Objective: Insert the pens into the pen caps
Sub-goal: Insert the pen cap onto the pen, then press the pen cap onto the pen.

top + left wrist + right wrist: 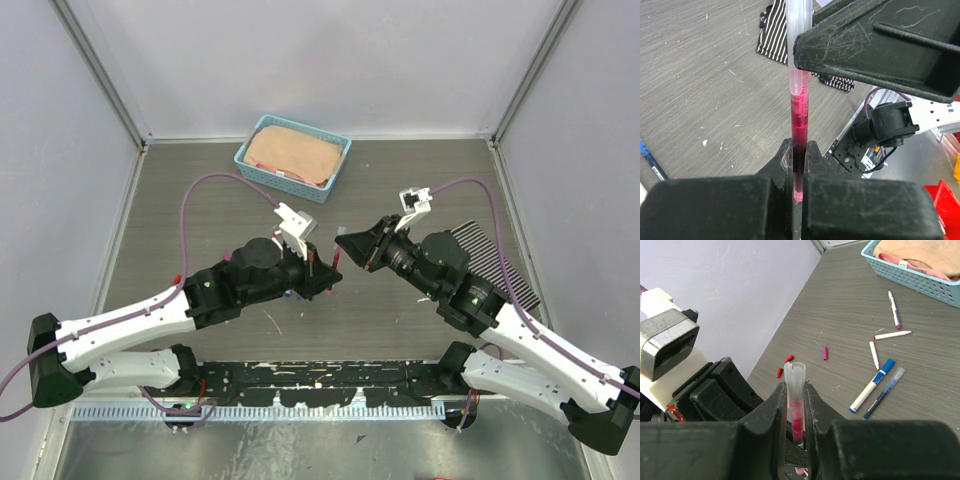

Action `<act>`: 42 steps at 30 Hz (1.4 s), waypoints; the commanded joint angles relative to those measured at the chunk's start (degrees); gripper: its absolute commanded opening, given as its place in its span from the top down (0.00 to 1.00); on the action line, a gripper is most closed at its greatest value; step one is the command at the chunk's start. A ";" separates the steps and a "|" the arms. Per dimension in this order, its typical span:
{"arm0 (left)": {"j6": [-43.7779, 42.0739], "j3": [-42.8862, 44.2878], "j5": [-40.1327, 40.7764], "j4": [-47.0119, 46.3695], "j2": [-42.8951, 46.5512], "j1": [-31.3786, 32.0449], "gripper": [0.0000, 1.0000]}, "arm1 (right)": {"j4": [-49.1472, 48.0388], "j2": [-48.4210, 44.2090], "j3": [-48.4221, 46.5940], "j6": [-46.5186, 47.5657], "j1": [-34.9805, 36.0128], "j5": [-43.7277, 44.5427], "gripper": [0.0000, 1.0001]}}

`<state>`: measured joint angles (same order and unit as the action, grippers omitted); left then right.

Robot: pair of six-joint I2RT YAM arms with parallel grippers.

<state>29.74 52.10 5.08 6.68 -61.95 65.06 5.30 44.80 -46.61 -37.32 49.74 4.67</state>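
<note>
My left gripper (pixel 799 150) is shut on a red pen (pixel 800 115) that stands up out of its jaws. The pen's upper end sits inside a clear pen cap (pixel 796 377) with a clip. My right gripper (pixel 796 390) is shut on that cap. Over the middle of the table the two grippers (pixel 325 268) (pixel 347 250) meet tip to tip. On the table lie three thin white pens (pixel 895 310) (pixel 892 334) (pixel 873 354), a magenta cap (pixel 825 353) and two red caps (pixel 788 359) (pixel 780 372).
A blue-capped white marker (pixel 872 386) and a clear blue pen (pixel 885 391) lie side by side. A blue basket (pixel 293 157) holding a beige thing stands at the back. A striped cloth (pixel 500 260) lies under the right arm.
</note>
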 commanded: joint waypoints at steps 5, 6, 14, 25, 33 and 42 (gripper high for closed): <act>2.18 3.45 3.52 -8.17 2.99 -0.08 1.00 | -3.23 0.45 2.21 3.05 -0.08 -3.83 0.99; 1.98 3.38 3.55 -8.62 3.20 -0.05 1.00 | -3.45 0.52 2.22 3.00 -0.08 -4.20 0.99; -1.20 2.82 3.22 -8.43 4.14 -0.09 1.00 | -2.99 -0.26 -1.49 2.27 -0.08 -6.22 0.72; -2.16 0.82 2.21 -6.24 6.29 -0.10 1.00 | 6.18 -2.98 -10.44 5.61 -0.08 1.81 0.31; -3.78 0.21 -1.96 -5.67 6.88 -0.11 1.00 | 11.67 4.93 -21.99 7.69 -0.08 0.82 0.30; -4.05 0.37 -3.54 -5.56 6.86 -0.11 1.00 | 11.95 10.24 -24.93 8.69 -0.03 -5.99 0.44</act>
<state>26.76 52.10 2.79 2.81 -56.01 65.04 17.74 54.92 -69.91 -30.02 49.45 2.50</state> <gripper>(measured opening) 0.042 0.598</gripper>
